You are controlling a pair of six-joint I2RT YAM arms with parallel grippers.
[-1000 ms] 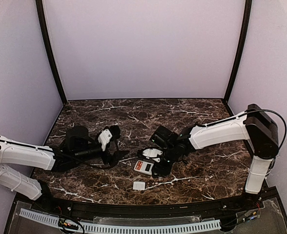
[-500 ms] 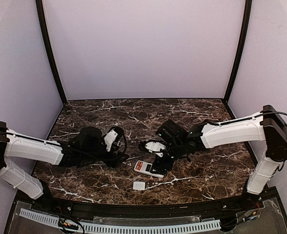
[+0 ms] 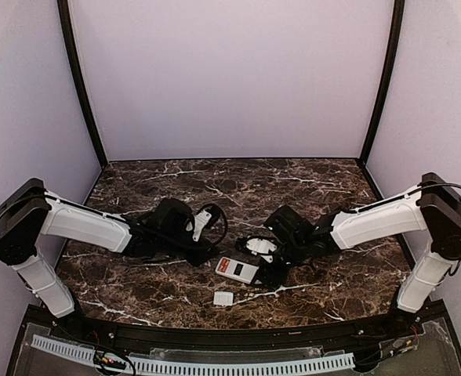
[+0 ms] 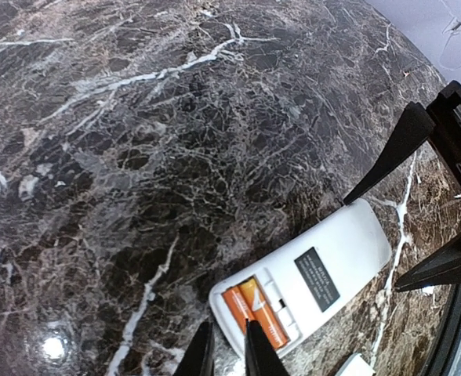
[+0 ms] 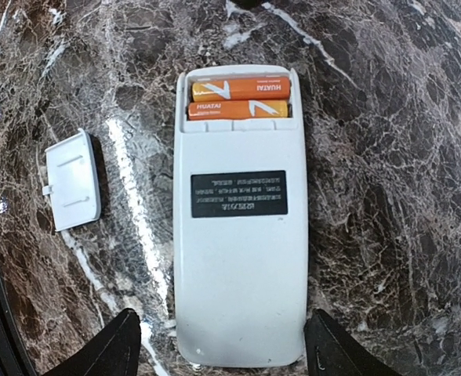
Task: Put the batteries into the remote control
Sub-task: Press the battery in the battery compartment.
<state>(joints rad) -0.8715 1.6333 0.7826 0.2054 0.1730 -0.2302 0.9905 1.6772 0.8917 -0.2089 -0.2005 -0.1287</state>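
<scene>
The remote [image 5: 240,258] lies back-up on the dark marbled counter [image 3: 324,180], near the middle of its front half. Its battery bay is uncovered at the end that points to 9 o'clock in the top view. Two orange batteries [image 5: 238,99] sit in the bay side by side, touching each other, with their printed sides up. A dark label sits at the middle of the remote's back.

The cover [image 5: 72,180] lies flat on the counter, apart from the remote. In the top view it is at 7 o'clock from it, nearer the front edge.

The left claw [image 4: 228,345] is at about 10 o'clock from the remote in the top view, low over the counter just off the battery end. Its fingers are clenched almost together, with only a thin gap between them and nothing in it.

The right claw [image 5: 221,333] comes in from 3 o'clock and is released. Its two fingers stand wide apart, one on each long side of the remote's plain end. Whether either finger touches the remote cannot be told.
</scene>
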